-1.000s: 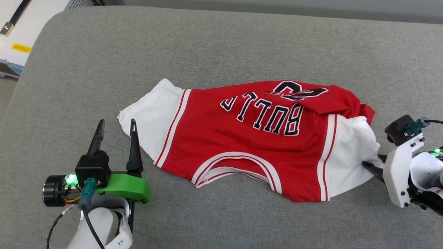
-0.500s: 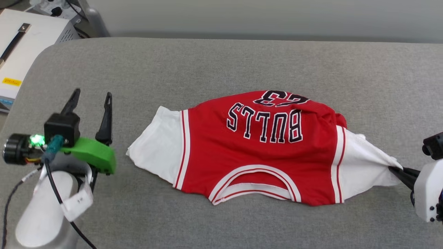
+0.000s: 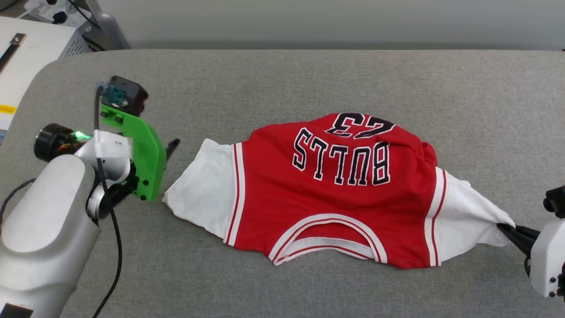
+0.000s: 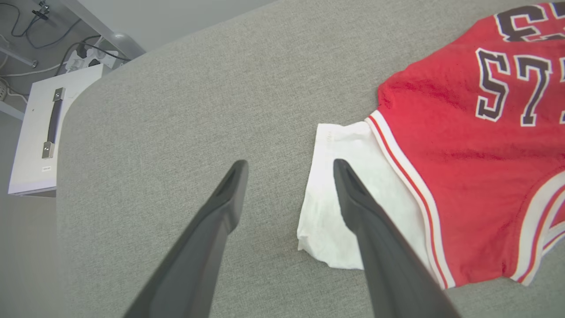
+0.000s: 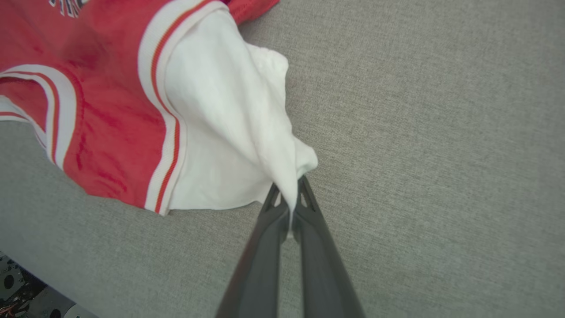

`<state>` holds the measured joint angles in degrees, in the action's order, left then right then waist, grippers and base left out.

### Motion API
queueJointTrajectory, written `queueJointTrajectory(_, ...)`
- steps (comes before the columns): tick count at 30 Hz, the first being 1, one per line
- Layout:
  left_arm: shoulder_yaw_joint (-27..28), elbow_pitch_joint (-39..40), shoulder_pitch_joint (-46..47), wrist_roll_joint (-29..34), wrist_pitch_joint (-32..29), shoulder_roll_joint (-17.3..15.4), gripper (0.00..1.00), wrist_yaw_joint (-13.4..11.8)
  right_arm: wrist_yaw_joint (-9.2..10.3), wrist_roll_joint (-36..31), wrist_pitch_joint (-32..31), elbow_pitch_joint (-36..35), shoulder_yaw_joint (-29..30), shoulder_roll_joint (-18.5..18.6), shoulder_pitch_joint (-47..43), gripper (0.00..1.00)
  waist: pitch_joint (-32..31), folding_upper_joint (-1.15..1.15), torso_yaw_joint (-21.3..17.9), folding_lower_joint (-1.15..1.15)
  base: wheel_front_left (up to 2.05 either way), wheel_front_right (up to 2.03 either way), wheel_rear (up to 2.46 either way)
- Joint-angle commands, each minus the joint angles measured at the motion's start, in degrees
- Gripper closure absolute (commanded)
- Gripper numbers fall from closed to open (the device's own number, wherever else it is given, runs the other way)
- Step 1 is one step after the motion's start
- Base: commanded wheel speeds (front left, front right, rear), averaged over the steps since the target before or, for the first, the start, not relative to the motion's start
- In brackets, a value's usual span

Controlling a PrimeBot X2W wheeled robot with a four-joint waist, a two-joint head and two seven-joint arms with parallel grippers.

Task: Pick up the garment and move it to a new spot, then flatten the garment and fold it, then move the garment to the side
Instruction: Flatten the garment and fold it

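Pinching one white sleeve while the other arm moves beside its twin
Nearest, the right gripper (image 5: 289, 194) is clenched on a thin, bunched tip of the right sleeve (image 5: 229, 132); so small a bite of smooth knit could slip out under a hard pull. The left gripper (image 4: 289, 165), jaws spread, moves just beside the left sleeve (image 4: 324, 212) and might catch only its top layer. The garment (image 3: 331, 203), soft red with ribbed striped trim, lies rumpled on the coarse grey cushion (image 3: 282, 79), humped at its far edge
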<state>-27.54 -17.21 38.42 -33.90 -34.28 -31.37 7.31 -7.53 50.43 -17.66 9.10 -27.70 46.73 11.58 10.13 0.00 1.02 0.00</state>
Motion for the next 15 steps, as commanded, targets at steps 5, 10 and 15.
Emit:
queueJointTrajectory(5,-7.2,-0.5,3.3,-8.9,-9.7,-2.8,0.00,0.2,0.04,-2.4,-1.9,-2.2,2.0,-1.6,-0.5,1.00,2.0,0.00,-0.8,0.00,0.00,0.00,0.00)
queueJointTrajectory(10,-12.2,-3.6,4.1,-11.7,-12.7,-4.0,0.00,0.2,0.04,-3.9,-3.3,-3.8,3.0,-2.6,0.0,1.00,3.7,0.00,-1.8,0.00,0.00,0.00,0.00)
queueJointTrajectory(15,-16.1,-8.9,3.9,-12.9,-12.5,-4.4,0.00,0.2,0.04,-5.0,-4.2,-5.2,3.7,-3.5,0.5,1.00,5.3,0.00,-2.7,0.00,0.00,0.00,0.00)
